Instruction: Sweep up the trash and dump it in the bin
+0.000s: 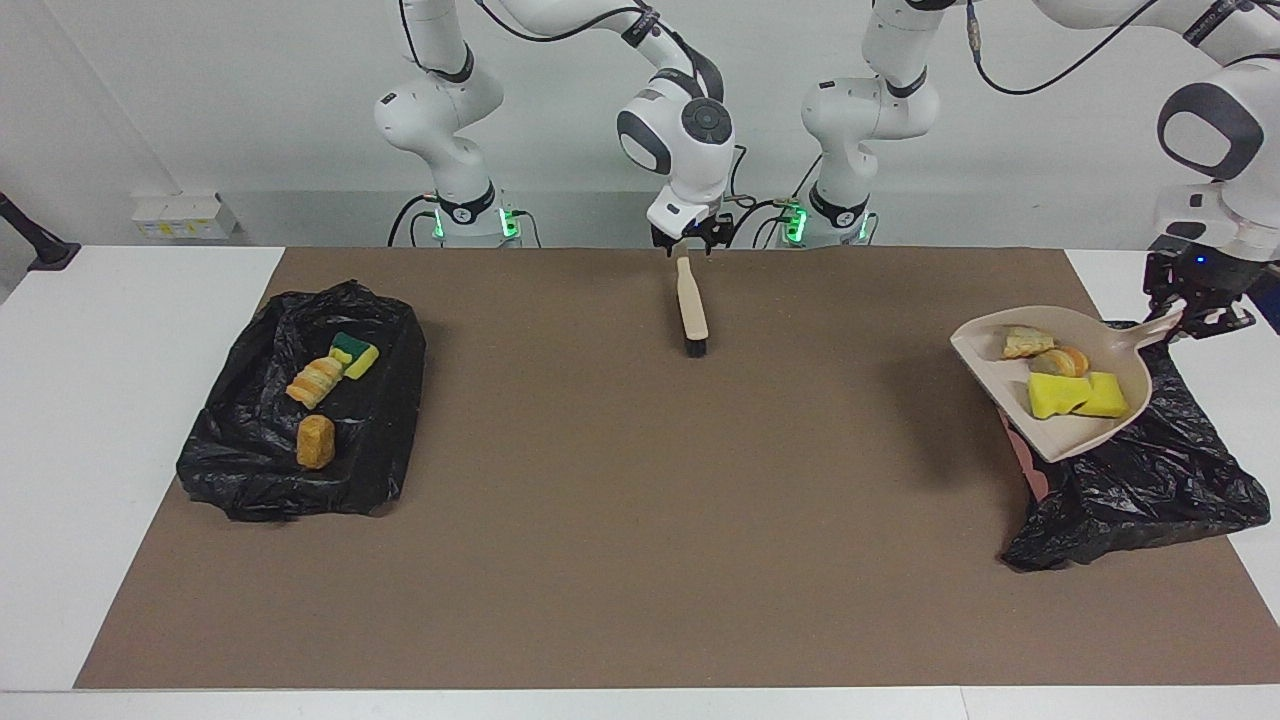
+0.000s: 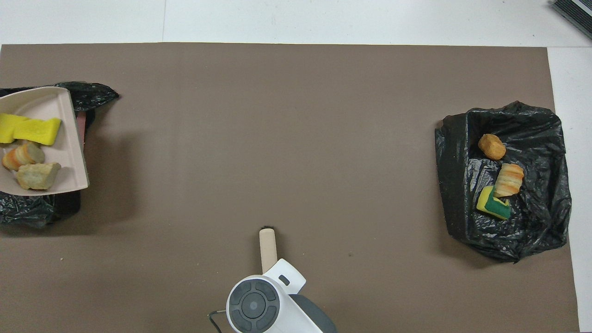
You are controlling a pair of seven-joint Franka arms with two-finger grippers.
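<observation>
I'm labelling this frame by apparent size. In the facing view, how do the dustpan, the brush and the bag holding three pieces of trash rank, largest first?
1. Bag holding three pieces, plainly the largest.
2. Dustpan, though it is raised, so nearness to the camera may flatter it.
3. Brush, a slim stick lying on the mat.
</observation>
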